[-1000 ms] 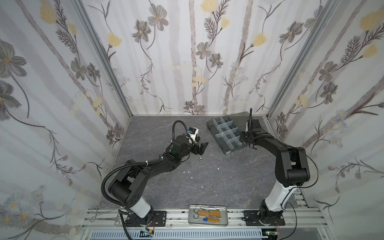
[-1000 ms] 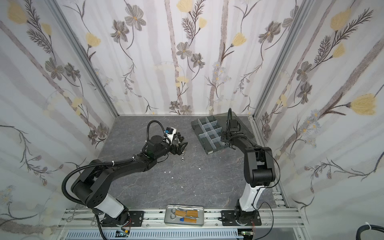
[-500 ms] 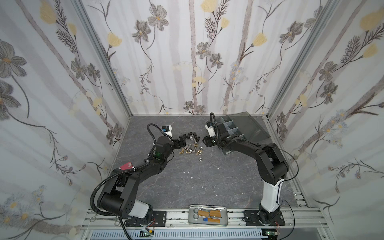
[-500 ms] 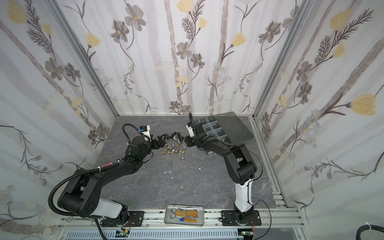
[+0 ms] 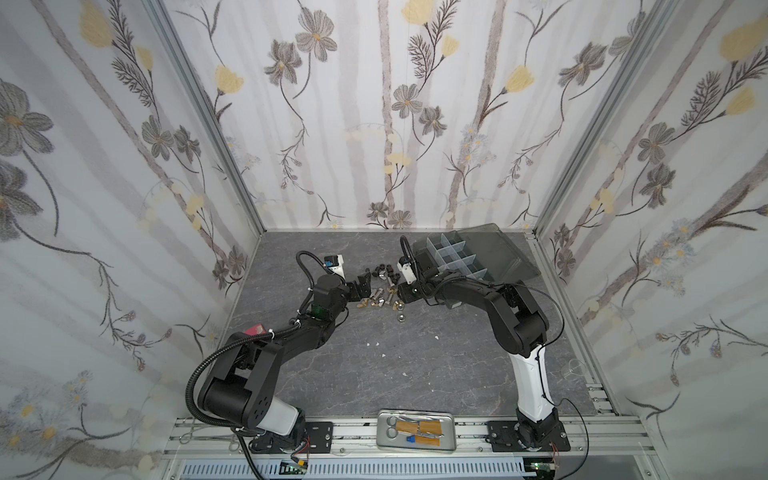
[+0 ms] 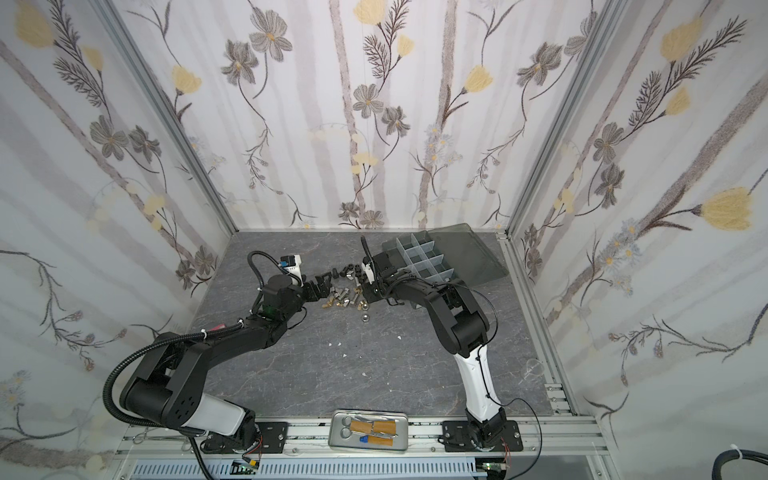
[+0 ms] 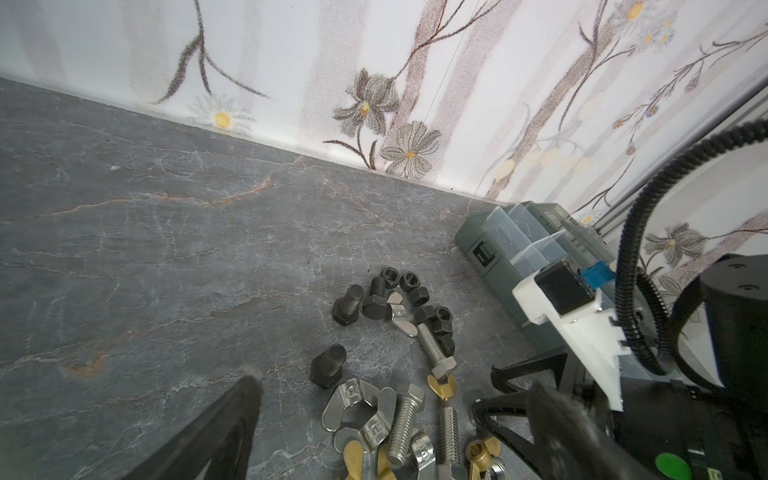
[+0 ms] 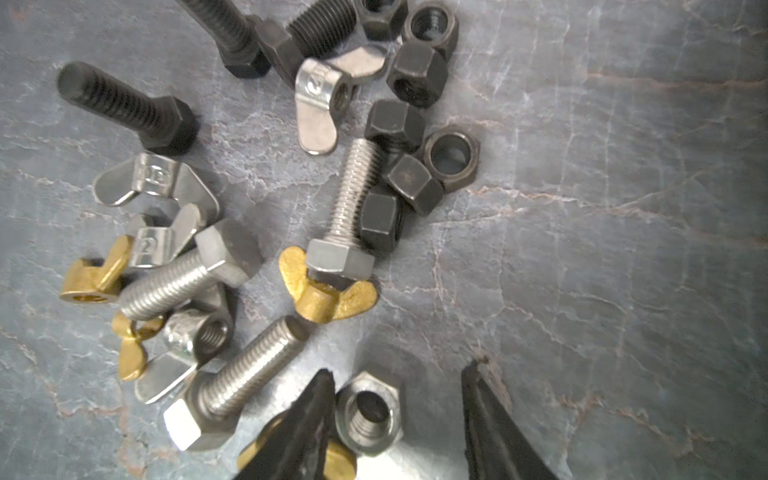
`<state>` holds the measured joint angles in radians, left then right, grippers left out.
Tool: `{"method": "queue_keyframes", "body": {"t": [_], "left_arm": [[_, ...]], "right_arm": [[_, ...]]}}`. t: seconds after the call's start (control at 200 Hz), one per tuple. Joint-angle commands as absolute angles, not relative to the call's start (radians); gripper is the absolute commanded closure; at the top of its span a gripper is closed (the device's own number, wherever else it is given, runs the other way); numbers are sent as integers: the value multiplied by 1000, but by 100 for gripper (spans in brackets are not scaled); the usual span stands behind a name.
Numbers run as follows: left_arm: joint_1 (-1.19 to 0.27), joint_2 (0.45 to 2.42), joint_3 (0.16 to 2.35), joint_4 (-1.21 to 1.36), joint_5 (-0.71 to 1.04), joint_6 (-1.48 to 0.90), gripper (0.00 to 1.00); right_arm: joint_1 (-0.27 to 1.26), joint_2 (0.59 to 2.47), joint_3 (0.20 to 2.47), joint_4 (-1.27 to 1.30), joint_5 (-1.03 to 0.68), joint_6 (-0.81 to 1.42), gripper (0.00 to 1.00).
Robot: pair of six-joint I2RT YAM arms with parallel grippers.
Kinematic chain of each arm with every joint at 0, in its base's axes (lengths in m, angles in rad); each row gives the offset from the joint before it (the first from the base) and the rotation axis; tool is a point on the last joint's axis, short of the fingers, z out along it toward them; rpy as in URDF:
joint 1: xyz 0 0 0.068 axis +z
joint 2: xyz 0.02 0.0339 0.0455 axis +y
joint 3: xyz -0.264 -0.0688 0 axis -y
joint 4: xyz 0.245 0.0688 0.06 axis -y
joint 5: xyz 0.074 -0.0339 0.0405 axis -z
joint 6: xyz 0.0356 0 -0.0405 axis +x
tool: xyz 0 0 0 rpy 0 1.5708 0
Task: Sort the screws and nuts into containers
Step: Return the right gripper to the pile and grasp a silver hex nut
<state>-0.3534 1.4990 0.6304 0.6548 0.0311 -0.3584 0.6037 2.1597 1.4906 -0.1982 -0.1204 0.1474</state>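
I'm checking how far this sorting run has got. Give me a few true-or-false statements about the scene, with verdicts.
1. The organizer's lid is open. True.
2. The right gripper has lifted a brass wing nut. False: its jaws stand open around a silver hex nut lying on the table.
3. The left gripper is open. True.
4. The screws and nuts are sorted into the cells. False: they lie piled on the table, and the cells look empty.
5. The metal tray holds scissors. True.
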Motion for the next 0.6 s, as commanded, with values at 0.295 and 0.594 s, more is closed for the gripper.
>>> {"method": "queue_keyframes", "body": {"t": [0.295, 0.594], "left_arm": [[-354, 1546, 664, 683, 71, -389, 0], [-356, 1541, 657, 682, 75, -386, 0]], "right_arm": [[612, 2188, 1499, -263, -48, 112, 65], [614, 2142, 1456, -293, -8, 92, 65]]}}
